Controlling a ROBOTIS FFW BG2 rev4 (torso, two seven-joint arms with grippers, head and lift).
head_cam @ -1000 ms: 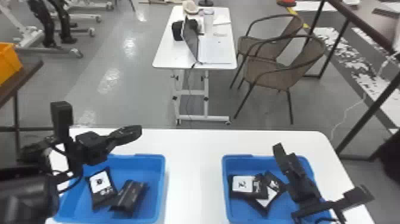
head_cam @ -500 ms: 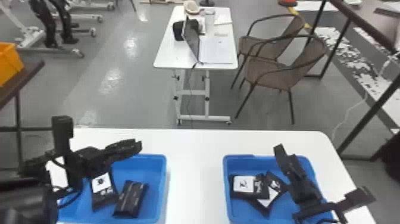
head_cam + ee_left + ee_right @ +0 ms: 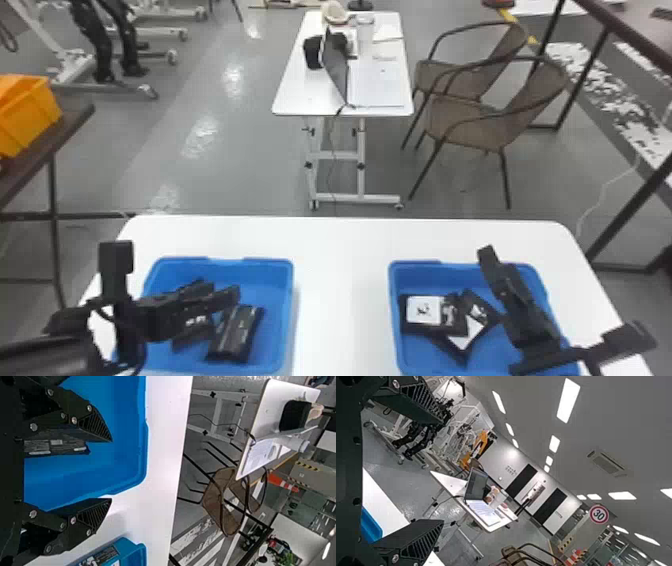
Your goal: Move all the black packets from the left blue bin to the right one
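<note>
In the head view, the black two-fingered left gripper (image 3: 225,290) hangs over the left blue plastic bin (image 3: 287,310), at lower left. Its fingers stand wide apart, as the left wrist view shows; there, a black packet with pale print shows between them, near the upper finger; I cannot tell whether they touch. Two flat black packets lie in that bin in the head view: one (image 3: 235,334) just below the fingertips, the other (image 3: 190,332) beside it to the left, partly hidden by the gripper.

The matching right gripper (image 3: 497,262) is at lower right, over the right side of the right blue plastic bin (image 3: 392,295); its fingers are wide apart in the right wrist view. Left of it, inside that bin, black packets with white labels (image 3: 425,315) overlap.

Both bins sit on a white worktable (image 3: 340,285). Farther off, at upper centre, an open laptop (image 3: 336,67) rests on a narrow white table (image 3: 295,95), with two brown woven chairs (image 3: 475,120) to its right.
</note>
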